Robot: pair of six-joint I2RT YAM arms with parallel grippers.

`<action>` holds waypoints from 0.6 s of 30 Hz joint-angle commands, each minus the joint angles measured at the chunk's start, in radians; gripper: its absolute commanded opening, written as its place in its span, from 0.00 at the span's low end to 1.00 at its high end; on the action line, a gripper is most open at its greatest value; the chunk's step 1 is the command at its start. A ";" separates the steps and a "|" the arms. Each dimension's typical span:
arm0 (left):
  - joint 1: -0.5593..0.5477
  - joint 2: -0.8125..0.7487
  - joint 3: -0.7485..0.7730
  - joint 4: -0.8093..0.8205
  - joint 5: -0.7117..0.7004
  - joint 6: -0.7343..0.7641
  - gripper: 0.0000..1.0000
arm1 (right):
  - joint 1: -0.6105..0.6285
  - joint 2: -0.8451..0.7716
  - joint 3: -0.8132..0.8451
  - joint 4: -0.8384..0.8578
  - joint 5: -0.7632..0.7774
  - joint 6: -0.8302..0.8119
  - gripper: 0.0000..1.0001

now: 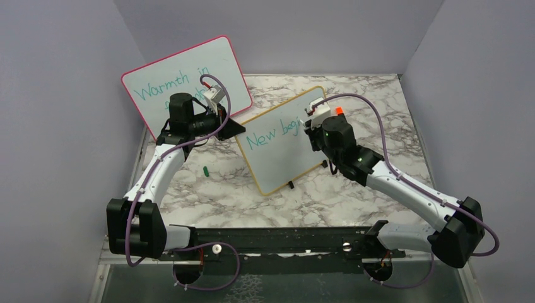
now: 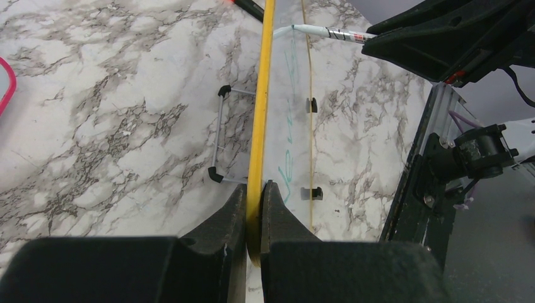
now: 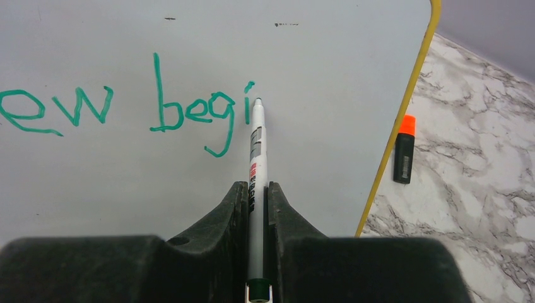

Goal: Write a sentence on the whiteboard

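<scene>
The left jaws are clenched on the yellow rim of the whiteboard [image 2: 257, 126], one finger on each face of it, so the board runs straight out ahead of them, edge-on in the left wrist view. From above, the whiteboard [image 1: 277, 169] stands slanted on the marble surface [image 1: 208, 202] between the two arms, its writing face turned toward the right arm [image 1: 391, 183]. Two small black feet [image 2: 313, 193] show just ahead and to the right of the left jaws, and a thin wire stand [image 2: 221, 136] lies ahead on their left. The right jaws are clamped on a white marker [image 3: 257, 145] that sticks straight out from between them, its tip touching the whiteboard [image 3: 189, 44]. The sentence [image 3: 158, 113] runs off to the left of those jaws in teal-green; only "ew begi" can be read here, and the marker tip sits just right of the last stroke. The top view reads "New begi" [image 1: 274, 134]. Ahead and to the right of the right jaws, past the yellow rim, an orange-capped highlighter [image 3: 404, 151] lies on the surface. Behind the left arm [image 1: 161, 170] a larger pink-framed board [image 1: 221, 57] leans, and a small green cap [image 1: 205, 170] lies on the surface near that arm.
</scene>
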 commanded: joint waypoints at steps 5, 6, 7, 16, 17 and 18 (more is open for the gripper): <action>-0.005 0.030 -0.008 -0.071 -0.080 0.086 0.00 | -0.007 0.003 0.013 -0.005 0.008 0.008 0.00; -0.005 0.031 -0.008 -0.071 -0.082 0.086 0.00 | -0.007 0.001 0.010 -0.011 0.009 0.011 0.00; -0.004 0.032 -0.008 -0.071 -0.082 0.086 0.00 | -0.007 -0.001 0.008 -0.016 0.009 0.013 0.00; -0.005 0.031 -0.008 -0.071 -0.085 0.086 0.00 | -0.006 -0.028 -0.035 -0.052 0.011 0.041 0.00; -0.004 0.030 -0.010 -0.071 -0.085 0.086 0.00 | -0.007 -0.030 -0.039 -0.053 0.013 0.043 0.00; -0.005 0.029 -0.010 -0.071 -0.085 0.086 0.00 | -0.007 -0.033 -0.043 -0.055 0.014 0.043 0.00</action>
